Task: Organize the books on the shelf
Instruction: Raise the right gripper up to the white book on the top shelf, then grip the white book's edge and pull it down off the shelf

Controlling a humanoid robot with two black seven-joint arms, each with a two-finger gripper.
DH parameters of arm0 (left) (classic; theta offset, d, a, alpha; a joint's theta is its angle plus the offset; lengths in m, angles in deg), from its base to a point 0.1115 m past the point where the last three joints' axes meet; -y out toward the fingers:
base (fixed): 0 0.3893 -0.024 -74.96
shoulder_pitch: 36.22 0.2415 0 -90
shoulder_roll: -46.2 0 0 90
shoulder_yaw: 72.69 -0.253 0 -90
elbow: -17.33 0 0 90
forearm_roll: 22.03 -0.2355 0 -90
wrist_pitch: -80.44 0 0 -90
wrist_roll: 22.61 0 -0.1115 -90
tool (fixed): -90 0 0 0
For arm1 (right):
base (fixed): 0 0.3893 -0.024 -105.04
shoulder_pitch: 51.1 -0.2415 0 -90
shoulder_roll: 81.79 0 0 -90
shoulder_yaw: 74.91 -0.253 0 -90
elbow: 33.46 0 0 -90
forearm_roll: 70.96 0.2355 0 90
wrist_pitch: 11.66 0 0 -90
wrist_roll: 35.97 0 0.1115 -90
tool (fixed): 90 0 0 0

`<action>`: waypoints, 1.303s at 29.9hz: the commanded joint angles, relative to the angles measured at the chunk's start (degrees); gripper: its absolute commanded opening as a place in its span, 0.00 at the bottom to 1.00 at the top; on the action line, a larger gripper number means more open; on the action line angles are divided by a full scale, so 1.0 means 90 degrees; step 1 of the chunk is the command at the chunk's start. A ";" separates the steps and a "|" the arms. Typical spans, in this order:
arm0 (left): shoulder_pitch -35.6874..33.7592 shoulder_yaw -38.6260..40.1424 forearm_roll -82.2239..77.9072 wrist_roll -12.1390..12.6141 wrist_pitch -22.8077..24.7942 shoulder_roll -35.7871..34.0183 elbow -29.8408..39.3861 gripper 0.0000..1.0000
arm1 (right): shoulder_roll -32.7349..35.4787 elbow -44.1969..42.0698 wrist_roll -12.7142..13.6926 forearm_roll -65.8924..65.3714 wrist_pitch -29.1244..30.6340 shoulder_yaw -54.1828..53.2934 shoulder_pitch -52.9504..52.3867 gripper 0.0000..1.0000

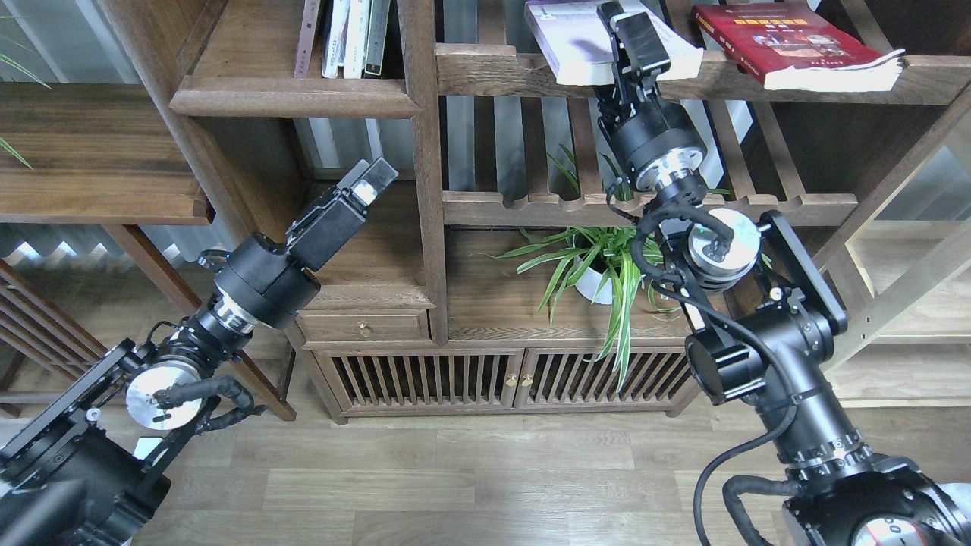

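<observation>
A thick white, pale-lavender book (569,38) lies flat on the upper right slatted shelf, its near edge overhanging the rail. A red book (781,38) with a yellow band lies flat to its right. My right gripper (626,29) is at the middle of the white book's near edge, open, with one finger above the cover. A maroon-brown book (307,34) stands upright on the solid plank shelf (296,98) at upper left, beside thin white-spined books (353,34). My left gripper (372,178) hangs below that shelf, holding nothing; its fingers cannot be told apart.
A vertical post (425,152) divides the left compartment from the slatted shelves. A potted spider plant (599,265) sits under my right arm. A scalloped rail (531,206) runs below the white book. The drawer and slatted cabinet doors (470,375) are low down.
</observation>
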 commanded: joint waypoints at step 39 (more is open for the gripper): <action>-0.0007 0.0058 0.0000 0.0128 0.0000 0.0000 0.0030 0.99 | 0.0195 0.0059 -0.0057 0.0378 0.1265 -0.0156 0.0522 0.04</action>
